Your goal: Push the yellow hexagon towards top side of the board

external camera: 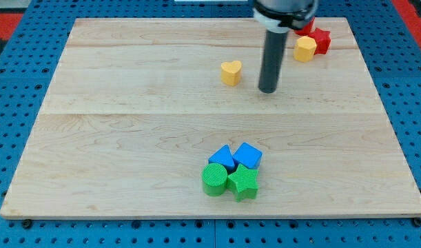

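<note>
The yellow hexagon (305, 49) lies near the view's top right, touching a red star (322, 40). A second red block (306, 27) sits just above them, partly hidden by the arm. My tip (268, 89) rests on the board below and to the left of the yellow hexagon, with a gap between them. A yellow heart (231, 71) lies to the left of my tip.
A cluster sits near the view's bottom centre: a blue block (222, 158), a blue cube (248, 154), a green cylinder (213, 179) and a green star (243, 182). The wooden board (127, 103) lies on a blue pegboard surface.
</note>
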Controlling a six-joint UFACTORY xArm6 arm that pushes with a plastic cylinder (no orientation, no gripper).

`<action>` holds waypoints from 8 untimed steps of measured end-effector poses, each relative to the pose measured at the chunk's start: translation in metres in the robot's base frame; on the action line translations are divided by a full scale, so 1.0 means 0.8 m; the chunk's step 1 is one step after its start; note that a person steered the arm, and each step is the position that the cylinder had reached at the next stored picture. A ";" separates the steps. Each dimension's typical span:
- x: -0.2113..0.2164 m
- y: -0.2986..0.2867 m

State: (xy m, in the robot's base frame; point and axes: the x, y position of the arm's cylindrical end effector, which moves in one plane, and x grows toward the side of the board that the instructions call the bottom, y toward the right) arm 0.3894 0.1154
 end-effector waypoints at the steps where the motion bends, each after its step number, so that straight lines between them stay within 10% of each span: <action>1: -0.022 -0.006; 3: -0.028 -0.214; 8: -0.059 0.147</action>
State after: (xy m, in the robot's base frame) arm 0.3422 0.2330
